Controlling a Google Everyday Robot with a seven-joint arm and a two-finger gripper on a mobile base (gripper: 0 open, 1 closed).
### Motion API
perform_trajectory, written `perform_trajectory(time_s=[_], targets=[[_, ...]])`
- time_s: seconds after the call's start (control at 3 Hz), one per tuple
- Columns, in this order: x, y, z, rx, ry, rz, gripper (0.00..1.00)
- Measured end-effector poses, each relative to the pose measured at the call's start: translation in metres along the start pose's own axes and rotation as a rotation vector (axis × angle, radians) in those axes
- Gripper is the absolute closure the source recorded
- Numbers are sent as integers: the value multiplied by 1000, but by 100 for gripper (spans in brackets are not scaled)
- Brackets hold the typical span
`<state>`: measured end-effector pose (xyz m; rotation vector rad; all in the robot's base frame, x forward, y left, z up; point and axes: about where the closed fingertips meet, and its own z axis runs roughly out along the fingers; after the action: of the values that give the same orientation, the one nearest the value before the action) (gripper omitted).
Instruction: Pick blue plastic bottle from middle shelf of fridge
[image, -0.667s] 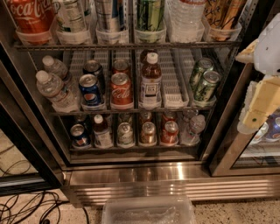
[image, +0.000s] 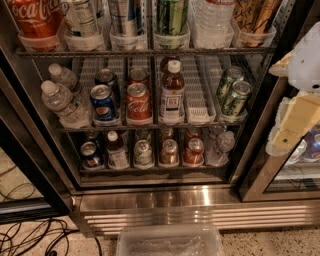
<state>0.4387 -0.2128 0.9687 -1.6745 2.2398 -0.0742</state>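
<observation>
The fridge (image: 165, 200) stands open in front of me. On its middle shelf (image: 197, 102) a clear plastic bottle (image: 172, 92) stands upright in the centre lane, with a white cap, dark brown drink and a pale label. A second bottle stands behind it. My gripper (image: 296, 120), white and cream, hangs at the right edge of the view, in front of the right door frame. It is well to the right of the bottle, not touching it, and holds nothing that I can see.
On the middle shelf a Coca-Cola can (image: 138, 102) and a Pepsi can (image: 103, 102) stand left of the bottle, with water bottles (image: 62, 102) further left and green cans (image: 234, 95) to the right. Cans fill the lower shelf (image: 150, 167). A clear bin (image: 170, 242) sits on the floor.
</observation>
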Motion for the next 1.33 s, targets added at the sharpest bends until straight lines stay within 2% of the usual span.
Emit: perform_trajectory(time_s=[0.67, 1.0, 1.33], targets=[[-17, 36, 58, 19, -164, 180, 0], [-32, 44, 88, 33, -281, 256, 0], [-64, 31, 101, 86, -408, 294, 0]])
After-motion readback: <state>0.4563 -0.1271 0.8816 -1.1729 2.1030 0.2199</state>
